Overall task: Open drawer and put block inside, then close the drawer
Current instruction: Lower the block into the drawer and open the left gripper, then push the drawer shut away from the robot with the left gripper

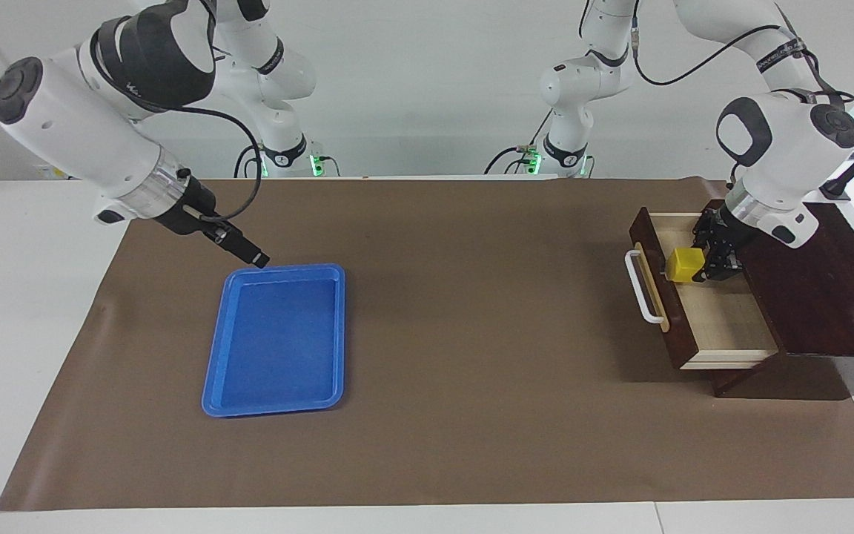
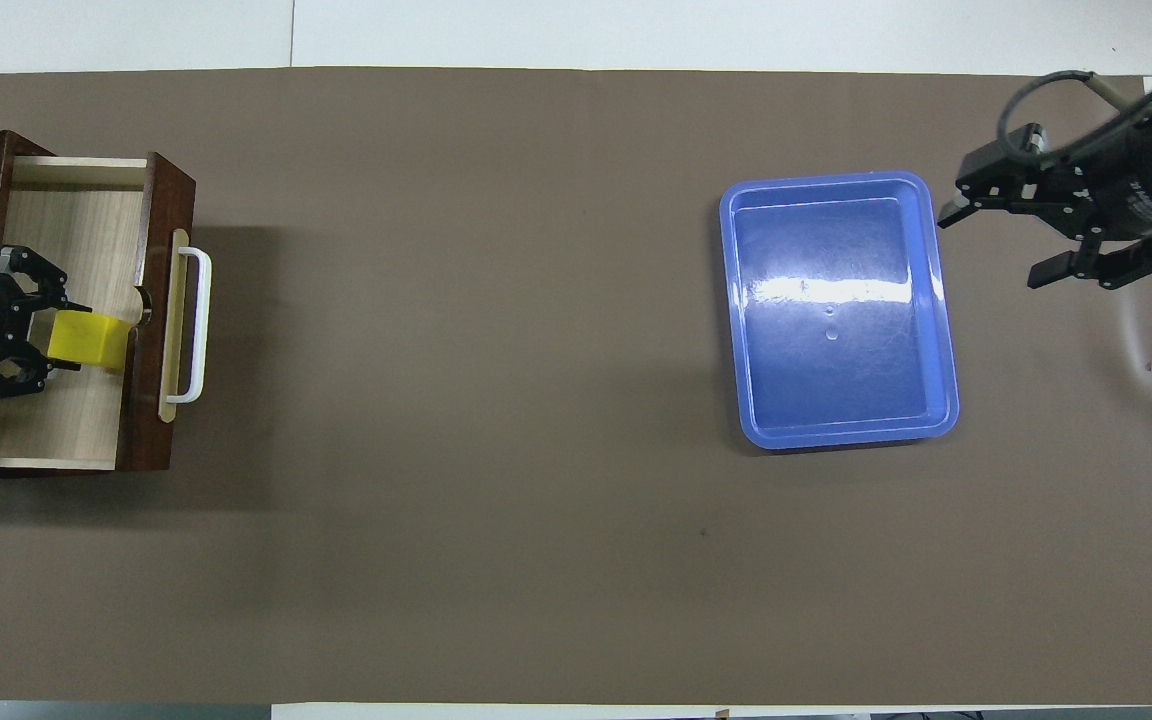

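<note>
Brown paper mat (image 1: pixel 471 356) covers the table, and both arms are in view.

1. Right pincer (image 2: pixel 996 245): raised over the mat just beside the blue tray (image 1: pixel 273 409), jaws wide, holding nothing. This arm is moving away from the tray.
2. Tray: bare, lying flat, well apart from the drawer.
3. Drawer (image 1: pixel 723 322): pulled out of its dark wooden box (image 1: pixel 820 297) at the left arm's end of the table. Its white handle (image 1: pixel 642 291) faces the tray.
4. Block (image 1: pixel 686 265): yellow, low inside the drawer, close against the inner face of the drawer front. I cannot tell whether it rests on the drawer floor.
5. Left pincer (image 1: pixel 710 259): reaches down into the drawer, its fingers closed narrowly on the block.

Assessment: placing is nearly done; release and closing are outstanding.

Risks:
- If the block hangs above the floor at release, it could tumble or bounce.
- A finger catching the block on withdrawal could drag it up over the drawer front.
- Closing before the pincer is out would trap it against the box.
- A push off the handle's centre could skew and jam the drawer.
</note>
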Robot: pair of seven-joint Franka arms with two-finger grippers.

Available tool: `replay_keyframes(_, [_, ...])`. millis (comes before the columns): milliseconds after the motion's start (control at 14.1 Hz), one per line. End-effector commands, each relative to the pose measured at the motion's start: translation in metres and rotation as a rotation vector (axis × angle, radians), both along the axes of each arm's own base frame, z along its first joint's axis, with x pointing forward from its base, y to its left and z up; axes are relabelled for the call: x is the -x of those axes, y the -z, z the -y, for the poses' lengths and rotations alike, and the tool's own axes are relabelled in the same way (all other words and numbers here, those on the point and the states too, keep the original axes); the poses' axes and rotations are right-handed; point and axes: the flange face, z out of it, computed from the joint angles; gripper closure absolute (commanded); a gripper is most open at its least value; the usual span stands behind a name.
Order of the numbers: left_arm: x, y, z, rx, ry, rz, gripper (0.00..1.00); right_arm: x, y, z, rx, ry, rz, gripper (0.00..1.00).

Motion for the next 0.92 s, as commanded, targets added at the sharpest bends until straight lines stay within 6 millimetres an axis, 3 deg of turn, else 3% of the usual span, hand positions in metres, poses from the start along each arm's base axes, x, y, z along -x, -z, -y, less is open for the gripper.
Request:
replay_keyframes(0, [-0.006, -0.019, -0.003, -0.005, 0.003, 0.047, 0.0, 0.025, -0.02, 0.022, 0.099, -0.282, 0.071, 0.0])
replay_keyframes(213, [-0.032, -0.05, 0.016, -0.018, -0.013, 0.004, 0.0, 0.04, -0.036, 0.036, 0.177, -0.465, 0.099, 0.0])
replay_keyframes(356, [-0.044, -0.063, 0.082, -0.03, -0.023, 0.004, 0.0, 0.061, -0.041, 0.038, 0.183, -0.529, 0.1, 0.0])
replay_keyframes(498, [-0.032, -0.043, 0.133, -0.092, 0.04, -0.011, 0.0, 0.067, -0.037, 0.042, 0.18, -0.526, 0.091, 0.0])
replay_keyframes(569, [-0.026, -0.03, 0.143, -0.099, 0.05, -0.014, 0.0, 0.068, -0.031, 0.048, 0.177, -0.519, 0.083, 0.0])
replay_keyframes(783, [-0.016, -0.003, 0.127, -0.101, 0.036, 0.006, 0.0, 0.074, -0.02, 0.05, 0.189, -0.518, 0.1, 0.0])
replay_keyframes(854, [-0.015, -0.001, 0.111, -0.101, 0.023, 0.011, 0.0, 0.073, -0.02, 0.05, 0.198, -0.528, 0.098, 0.0])
